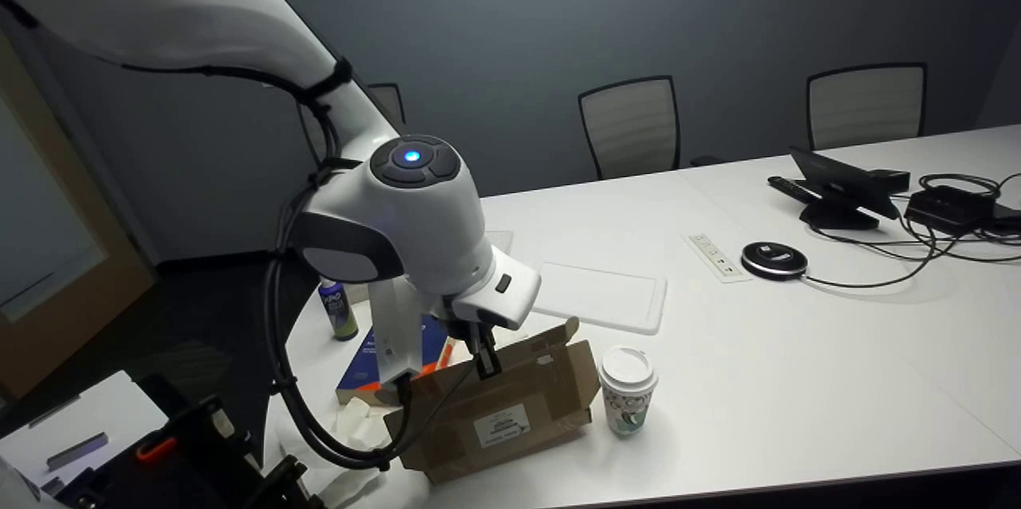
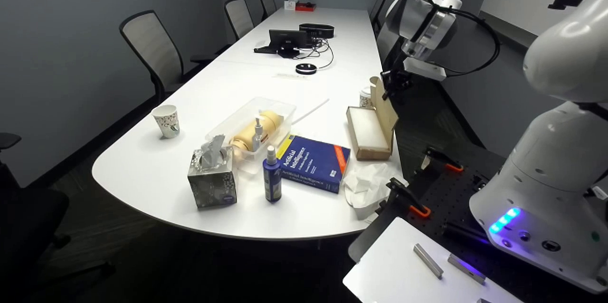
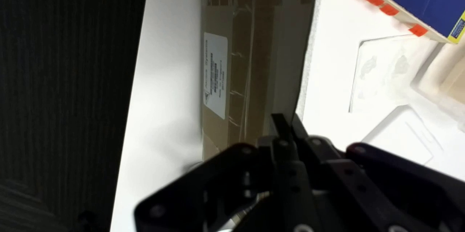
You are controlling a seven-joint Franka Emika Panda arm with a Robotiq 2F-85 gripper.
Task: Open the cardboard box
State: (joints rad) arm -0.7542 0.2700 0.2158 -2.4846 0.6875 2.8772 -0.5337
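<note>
The cardboard box point(image 1: 550, 397) stands on the table with its lid raised, and its white label faces outward in an exterior view. In an exterior view the box point(image 2: 373, 153) is open, the lid point(image 2: 385, 112) stands roughly upright, and a white filling point(image 2: 368, 128) shows inside. My gripper point(image 1: 485, 361) is at the lid's top edge; it also shows in an exterior view point(image 2: 387, 94). In the wrist view the fingertips point(image 3: 288, 121) are close together with the lid's edge between them, beside the box's taped brown side point(image 3: 250, 61).
A lidded paper cup point(image 1: 628, 393) stands close to the box's end. A dark blue book point(image 2: 313, 163), crumpled white paper point(image 2: 368, 184), a spray bottle point(image 2: 272, 177) and a clear bin point(image 2: 247, 122) stand nearby. The table's edge runs beside the box. Cables hang from the arm.
</note>
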